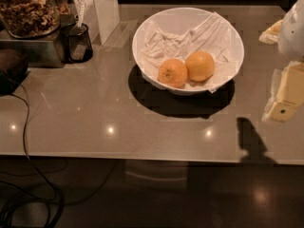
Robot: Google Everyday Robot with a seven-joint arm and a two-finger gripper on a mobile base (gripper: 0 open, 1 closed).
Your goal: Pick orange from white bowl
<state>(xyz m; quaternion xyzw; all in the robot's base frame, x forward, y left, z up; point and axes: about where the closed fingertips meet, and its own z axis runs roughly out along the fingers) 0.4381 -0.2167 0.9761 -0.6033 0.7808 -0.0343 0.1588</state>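
Observation:
The white bowl [142, 37] stands on the counter at the back middle, lined with crumpled white paper. Two fruits lie side by side in its front part. The orange [200, 65] is the right one, paler yellow-orange and smooth. A deeper-orange fruit [172, 72] with a dark stem dimple touches it on the left. My gripper [286, 101] hangs at the right edge of the view, above the counter, to the right of the bowl and apart from it. It holds nothing that I can see.
A glass jar of nuts [28, 8] on a metal stand, a black mesh cup [78, 42] and a white upright box [105, 11] stand at the back left. A black cable [23, 141] runs over the front left edge. The counter's front edge [142, 156] crosses the lower view.

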